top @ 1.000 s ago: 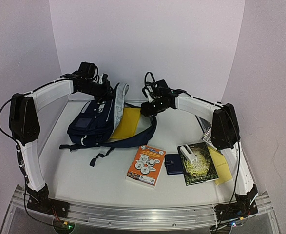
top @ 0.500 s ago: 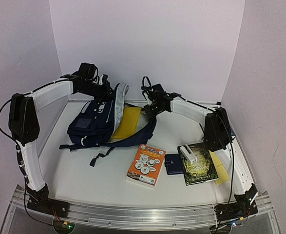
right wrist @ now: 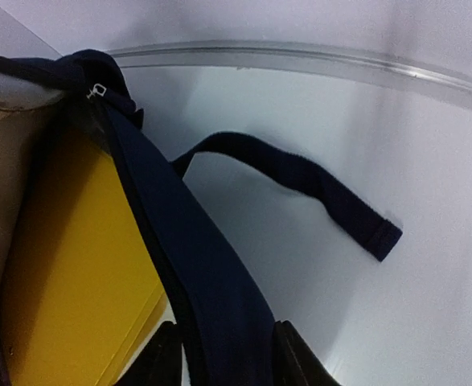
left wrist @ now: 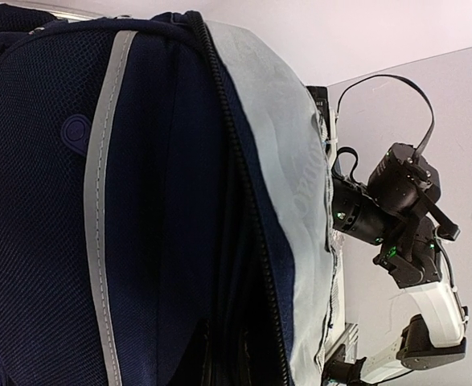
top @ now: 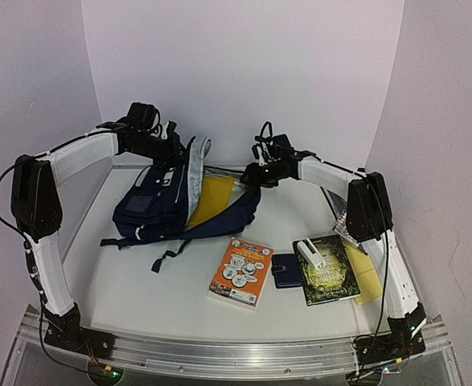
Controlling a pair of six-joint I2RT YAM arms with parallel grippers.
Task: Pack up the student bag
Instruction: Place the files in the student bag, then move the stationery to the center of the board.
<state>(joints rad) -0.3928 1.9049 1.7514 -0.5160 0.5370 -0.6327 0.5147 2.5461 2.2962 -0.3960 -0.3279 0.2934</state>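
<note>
Bag (top: 159, 205) lies on the table (top: 139, 297), mouth open, grey lining flap standing up. My right pincer (top: 252, 175) grasps the bag's navy rim, fingers (right wrist: 159, 358) on either side of it. Yellow folder (top: 207, 201) sits in the bag's mouth, just beside that rim. My left pincer (top: 170, 151) is clenched at the bag's top; can't tell what it pinches. Loose strap (right wrist: 300, 181) trails off the bag's rim. Orange book (top: 241, 272), wallet (top: 284, 270) and dark book (top: 330, 273) lie front-right of the bag, apart from it.

No legible text anywhere. Cover print on orange book (top: 241, 272) too small to read; same for dark green book (top: 332, 277) right of orange book.
</note>
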